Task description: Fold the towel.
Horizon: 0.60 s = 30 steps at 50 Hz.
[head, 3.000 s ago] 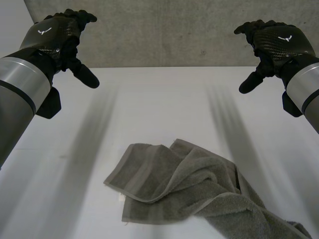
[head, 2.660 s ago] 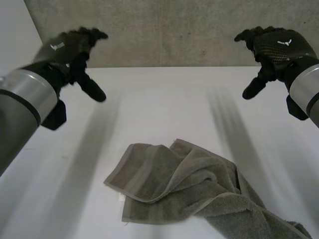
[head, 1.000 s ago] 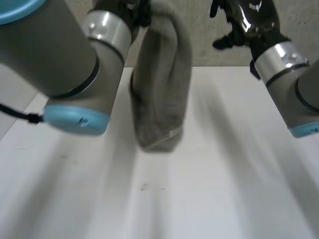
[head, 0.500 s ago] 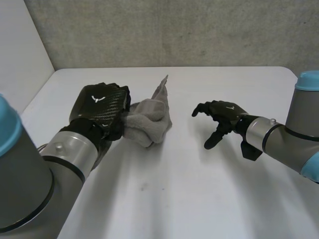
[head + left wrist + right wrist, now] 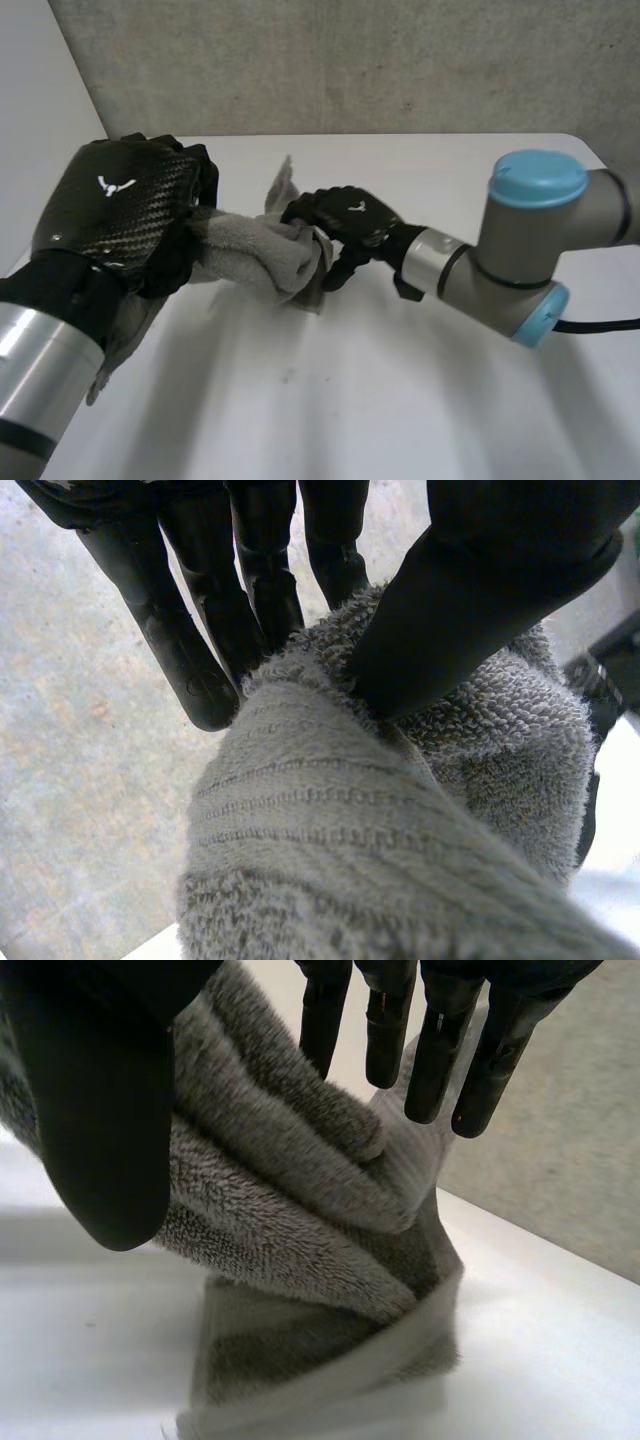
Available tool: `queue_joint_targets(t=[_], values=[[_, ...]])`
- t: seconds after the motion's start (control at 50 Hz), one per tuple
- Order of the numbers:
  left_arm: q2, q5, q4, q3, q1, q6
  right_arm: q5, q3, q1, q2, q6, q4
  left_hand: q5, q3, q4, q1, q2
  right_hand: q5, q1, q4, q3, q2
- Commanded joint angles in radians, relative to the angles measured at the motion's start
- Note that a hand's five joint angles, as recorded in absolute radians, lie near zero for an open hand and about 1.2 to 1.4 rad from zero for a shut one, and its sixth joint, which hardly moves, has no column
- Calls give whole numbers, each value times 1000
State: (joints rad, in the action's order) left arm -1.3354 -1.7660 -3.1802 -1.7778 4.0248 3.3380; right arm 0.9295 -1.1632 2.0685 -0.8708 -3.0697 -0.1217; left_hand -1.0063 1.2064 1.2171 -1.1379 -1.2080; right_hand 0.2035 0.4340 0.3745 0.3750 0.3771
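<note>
I'm pinching the wadded towel point(image 5: 255, 255) centre-left in my left hand point(image 5: 120, 215). I cannot tell my right hand point(image 5: 350, 215)'s hold, so the towel may be slipping free.

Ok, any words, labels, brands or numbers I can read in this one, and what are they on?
No readable words or numbers.
Back of the left hand: a small white winged emblem, a sign and not letters.
Back of the right hand: a like white emblem, too small to make out further.
Towel: plain grey with woven stripes, no print.
</note>
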Motion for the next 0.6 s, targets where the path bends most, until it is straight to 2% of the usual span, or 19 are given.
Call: queue_joint_targets(t=[0.02, 0.04, 0.08, 0.1, 0.12, 0.14, 0.18, 0.2, 0.24, 0.26, 0.28, 0.3, 0.34, 0.36, 0.4, 0.48, 0.54, 0.58, 0.6], values=[[61, -3, -1, -12, 2, -2, 26, 20, 88, 81, -1, -38, -215, 190, 179, -258, -188, 334, 278, 337, 337, 334], [61, -3, -1, -12, 2, -2, 26, 20, 88, 81, -1, -38, -215, 190, 179, -258, -188, 335, 279, 339, 338, 336], [62, 0, -4, -6, 5, -2, 64, 46, 96, 104, -1, -42, -215, 190, 179, -258, -188, 902, 846, 905, 905, 903], [62, 2, -6, 0, 10, -2, 64, 46, 96, 104, -1, -42, -215, 190, 179, -258, -188, 905, 849, 908, 908, 906], [61, 3, -10, 9, 14, 0, 113, 66, 96, 107, -1, -45, -215, 190, 179, -258, -188, 1017, 961, 1021, 1020, 1018], [61, 3, -10, 9, 14, 0, 114, 66, 96, 107, -1, -46, -215, 190, 179, -258, -188, 1018, 962, 1022, 1021, 1019], [45, 6, -18, 38, 23, 0, 271, 121, 94, 87, -3, -71, -215, 190, 179, -258, -188, 1018, 962, 1022, 1021, 1019], [45, 6, -18, 38, 23, 0, 272, 122, 94, 87, -3, -72, -215, 190, 179, -258, -188, 1018, 962, 1022, 1021, 1019], [35, 6, -24, 92, 58, 0, 398, 149, 82, 26, -7, -114, -215, 190, 179, -258, -188, 1018, 962, 1022, 1021, 1019], [35, 6, -24, 92, 59, 0, 399, 149, 82, 26, -7, -115, -215, 190, 179, -258, -188, 1018, 962, 1022, 1021, 1019], [21, 8, -36, 125, 86, -3, 455, 148, 62, -26, -10, -165, -215, 190, 179, -258, -188, 1018, 962, 1022, 1021, 1019], [-3, 8, -56, 156, 118, -5, 456, 148, 62, -27, -11, -165, -215, 190, 179, -258, -188, 1018, 962, 1022, 1021, 1019], [-36, 10, -88, 182, 146, -3, 491, 97, 3, -149, -35, -303, -215, 190, 179, -258, -188, 1018, 962, 1022, 1021, 1019], [-63, 16, -122, 205, 166, -6, 491, 97, 2, -149, -35, -303, -215, 190, 179, -258, -188, 1018, 962, 1022, 1021, 1019], [-83, 29, -154, 224, 171, -8, 494, -8, -30, -279, -78, -424, -215, 190, 179, -258, -188, 1018, 962, 1022, 1021, 1019], [-110, 62, -204, 230, 168, -3, 491, -108, -45, -382, -95, -515, -215, 190, 179, -258, -188, 1018, 962, 1022, 1021, 1019], [-157, 89, -233, 219, 169, -6, 480, -186, -48, -453, -87, -500, -215, 190, 179, -258, -188, 1018, 962, 1022, 1021, 1019], [-206, 102, -234, 190, 169, -9, 474, -214, -48, -473, -76, -452, -215, 190, 179, -258, -188, 1018, 962, 1022, 1021, 1019], [-206, 102, -234, 190, 169, -9, 462, -230, -48, -484, -54, -373, -215, 190, 179, -258, -188, 1018, 962, 1022, 1021, 1019]])
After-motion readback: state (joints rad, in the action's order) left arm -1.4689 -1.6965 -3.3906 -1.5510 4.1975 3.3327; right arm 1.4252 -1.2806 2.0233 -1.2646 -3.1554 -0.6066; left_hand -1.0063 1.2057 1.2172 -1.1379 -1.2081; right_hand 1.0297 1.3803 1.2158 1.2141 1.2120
